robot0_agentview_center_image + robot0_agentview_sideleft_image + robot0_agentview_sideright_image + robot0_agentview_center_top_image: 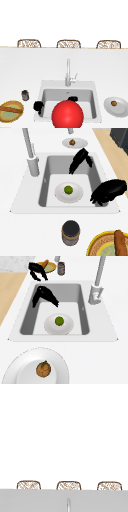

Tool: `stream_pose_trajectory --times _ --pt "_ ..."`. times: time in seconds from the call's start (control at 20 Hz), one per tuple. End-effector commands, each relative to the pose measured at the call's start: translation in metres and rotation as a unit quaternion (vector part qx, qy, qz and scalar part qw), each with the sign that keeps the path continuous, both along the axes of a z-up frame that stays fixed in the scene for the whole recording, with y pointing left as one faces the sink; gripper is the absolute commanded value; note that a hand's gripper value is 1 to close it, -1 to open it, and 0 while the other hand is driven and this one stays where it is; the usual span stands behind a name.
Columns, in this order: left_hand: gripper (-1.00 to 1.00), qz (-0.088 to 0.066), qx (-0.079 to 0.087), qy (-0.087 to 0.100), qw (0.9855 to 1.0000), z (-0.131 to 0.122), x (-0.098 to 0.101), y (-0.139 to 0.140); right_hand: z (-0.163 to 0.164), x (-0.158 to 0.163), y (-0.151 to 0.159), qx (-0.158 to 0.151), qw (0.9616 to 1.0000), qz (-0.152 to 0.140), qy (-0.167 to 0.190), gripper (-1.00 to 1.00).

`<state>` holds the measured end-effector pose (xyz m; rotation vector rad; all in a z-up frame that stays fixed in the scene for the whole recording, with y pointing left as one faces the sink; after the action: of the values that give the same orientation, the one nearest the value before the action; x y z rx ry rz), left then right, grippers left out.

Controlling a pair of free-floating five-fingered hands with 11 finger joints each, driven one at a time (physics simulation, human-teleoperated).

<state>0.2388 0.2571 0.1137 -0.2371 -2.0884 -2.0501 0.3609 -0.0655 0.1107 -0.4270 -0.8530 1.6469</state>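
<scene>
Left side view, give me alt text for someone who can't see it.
A white plate with a green lime on it lies in the sink, with two black hands above the basin, one at the far end and one over the near right rim. A dark jar stands on the counter in front.

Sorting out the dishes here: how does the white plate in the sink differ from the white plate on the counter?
The sink plate lies inside the basin and carries a green lime; the counter plate sits on the counter beside the sink and carries a brown, nut-like item. The right hand hangs over the basin near the sink plate; no hand is near the counter plate. Both are round, white and lie flat.
</scene>
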Motion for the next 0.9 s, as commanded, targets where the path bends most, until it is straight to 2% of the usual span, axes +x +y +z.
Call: stream_pose_trajectory --times 0.0,0.1,0.25,0.35,0.65,0.85 --pt "0.00 0.000 0.000 0.000 1.0000 0.000 0.000 0.000 -0.026 -0.007 0.002 -0.013 0.9999 0.000 0.000 -1.00" --pt "0.00 0.000 0.000 0.000 1.0000 0.000 0.000 0.000 -0.032 -0.003 0.017 -0.008 0.9999 -0.005 0.004 -1.00" --pt "0.00 0.000 0.000 0.000 1.0000 0.000 0.000 0.000 -0.052 -0.005 0.025 -0.019 0.9997 -0.014 -0.002 -1.00" --pt "0.00 0.000 0.000 0.000 1.0000 0.000 0.000 0.000 -0.061 -0.005 0.037 -0.038 0.9992 -0.015 0.006 -1.00" --pt "0.00 0.000 0.000 0.000 1.0000 0.000 0.000 0.000 -0.094 -0.003 0.028 -0.017 0.9992 -0.008 -0.034 -1.00" --pt "0.00 0.000 0.000 0.000 1.0000 0.000 0.000 0.000 -0.115 0.006 0.029 -0.025 0.9987 -0.006 -0.044 -1.00"
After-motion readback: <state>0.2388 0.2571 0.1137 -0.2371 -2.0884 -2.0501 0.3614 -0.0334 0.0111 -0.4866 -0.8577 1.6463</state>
